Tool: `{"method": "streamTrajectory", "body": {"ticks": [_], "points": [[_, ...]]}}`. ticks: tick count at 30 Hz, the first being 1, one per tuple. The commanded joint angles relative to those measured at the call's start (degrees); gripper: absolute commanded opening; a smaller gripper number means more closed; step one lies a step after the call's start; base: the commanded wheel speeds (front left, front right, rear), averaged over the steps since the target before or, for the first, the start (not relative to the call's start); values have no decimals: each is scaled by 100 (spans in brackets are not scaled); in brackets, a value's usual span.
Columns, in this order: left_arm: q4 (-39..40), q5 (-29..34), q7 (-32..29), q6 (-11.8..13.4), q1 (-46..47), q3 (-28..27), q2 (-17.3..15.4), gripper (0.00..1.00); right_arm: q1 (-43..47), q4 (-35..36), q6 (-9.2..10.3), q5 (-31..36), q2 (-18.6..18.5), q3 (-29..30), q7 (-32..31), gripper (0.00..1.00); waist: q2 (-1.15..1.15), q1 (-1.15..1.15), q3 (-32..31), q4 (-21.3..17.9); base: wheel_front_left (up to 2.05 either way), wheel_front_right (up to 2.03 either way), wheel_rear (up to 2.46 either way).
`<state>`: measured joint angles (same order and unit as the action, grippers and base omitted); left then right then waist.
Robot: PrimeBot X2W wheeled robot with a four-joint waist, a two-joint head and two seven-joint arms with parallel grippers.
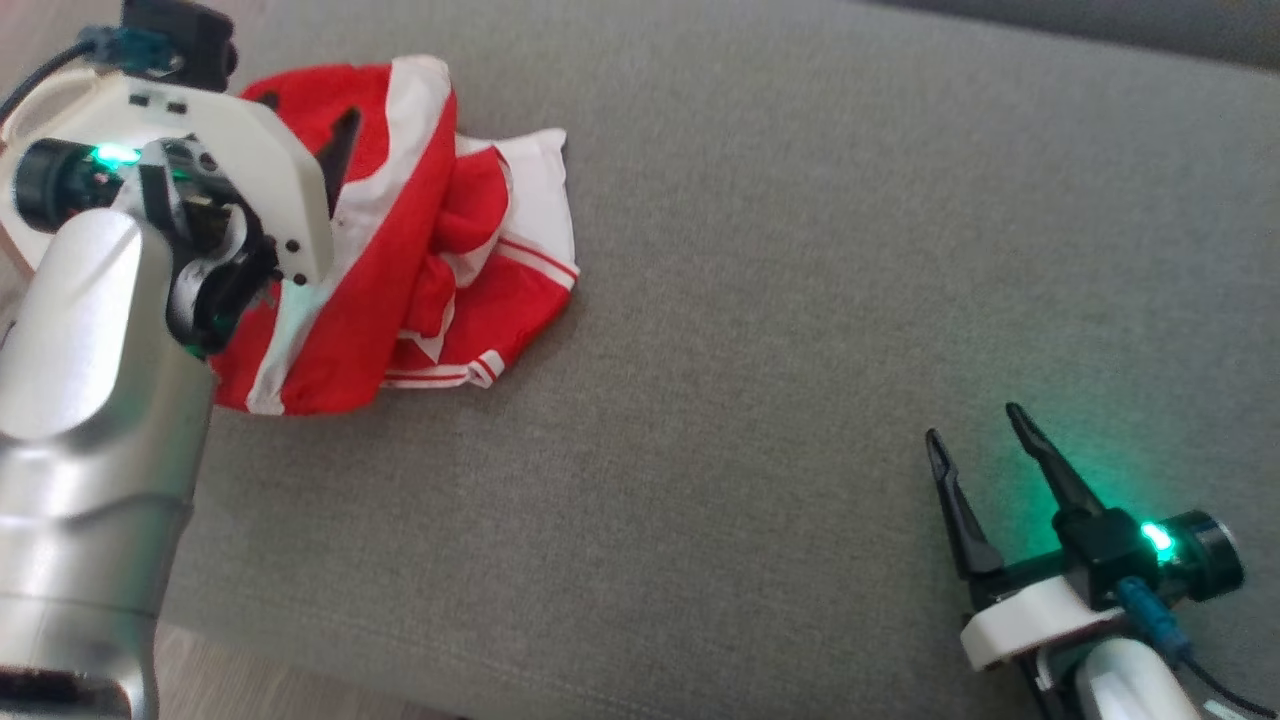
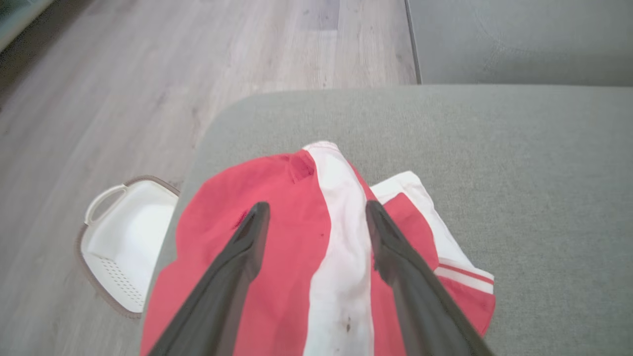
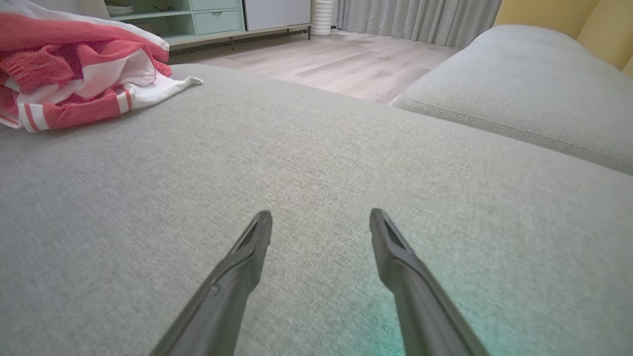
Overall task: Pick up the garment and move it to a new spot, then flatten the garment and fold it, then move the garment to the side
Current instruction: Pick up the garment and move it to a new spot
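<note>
The garment (image 1: 420, 250) is a crumpled red and white piece lying at the far left end of the grey cushion (image 1: 760, 300). My left gripper (image 1: 305, 115) hangs over its left part, open. In the left wrist view the two fingers of the left gripper (image 2: 316, 205) straddle a white stripe of the garment (image 2: 287, 232), with no cloth pinched between them. My right gripper (image 1: 975, 425) rests low over bare cushion at the lower right, open and empty. From the right wrist the garment (image 3: 74, 74) lies far off at the upper left, ahead of the right gripper (image 3: 320, 213).
A white perforated basket (image 2: 123, 237) stands on the wooden floor (image 2: 148, 74) just beyond the cushion's rounded left end. A second grey cushion (image 3: 519, 89) lies across a gap to the right. A pale cabinet (image 3: 207, 20) stands far behind.
</note>
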<state>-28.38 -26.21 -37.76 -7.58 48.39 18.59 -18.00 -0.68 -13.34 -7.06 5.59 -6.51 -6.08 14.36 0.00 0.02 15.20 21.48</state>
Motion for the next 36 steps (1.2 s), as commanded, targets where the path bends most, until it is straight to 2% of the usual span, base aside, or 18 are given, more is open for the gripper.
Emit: {"method": "streamTrajectory", "body": {"ticks": [1,5,13,14,15,23,26,31,36], "points": [[-30,-197,-180,11,369,-24,-329,100,-152,251,-43,46,-119,-102,63,100,0,-2,296,52,0,0,0],[-340,-440,-352,10,509,281,-329,100,-123,354,-43,85,-241,-57,63,100,0,-2,427,125,0,0,0],[-947,-1017,-298,10,568,880,-283,100,-65,526,-43,93,-502,-42,63,100,0,-2,539,229,0,0,0],[-986,-1086,-273,9,565,945,-298,41,-65,537,-43,91,-519,-42,63,100,0,-2,542,232,0,0,0],[-1013,-1148,-242,9,563,1017,-317,0,-68,546,-43,90,-533,-45,63,100,0,-2,542,232,0,0,0],[-1143,-1324,574,9,836,1356,-614,0,-82,494,-43,65,-480,-94,63,100,0,-2,348,123,0,0,0],[-1169,-1397,694,9,1021,1447,-741,0,-81,452,-43,40,-381,-129,63,100,0,-2,150,24,0,0,0],[-969,-1305,1021,9,1402,1647,-1025,0,-137,375,-43,-32,-145,-211,63,100,0,-2,-306,-258,0,0,0],[-637,-1416,1056,9,1664,1836,-1236,0,-144,276,-43,-133,102,-289,63,100,0,-2,-824,-692,0,0,0]]}}
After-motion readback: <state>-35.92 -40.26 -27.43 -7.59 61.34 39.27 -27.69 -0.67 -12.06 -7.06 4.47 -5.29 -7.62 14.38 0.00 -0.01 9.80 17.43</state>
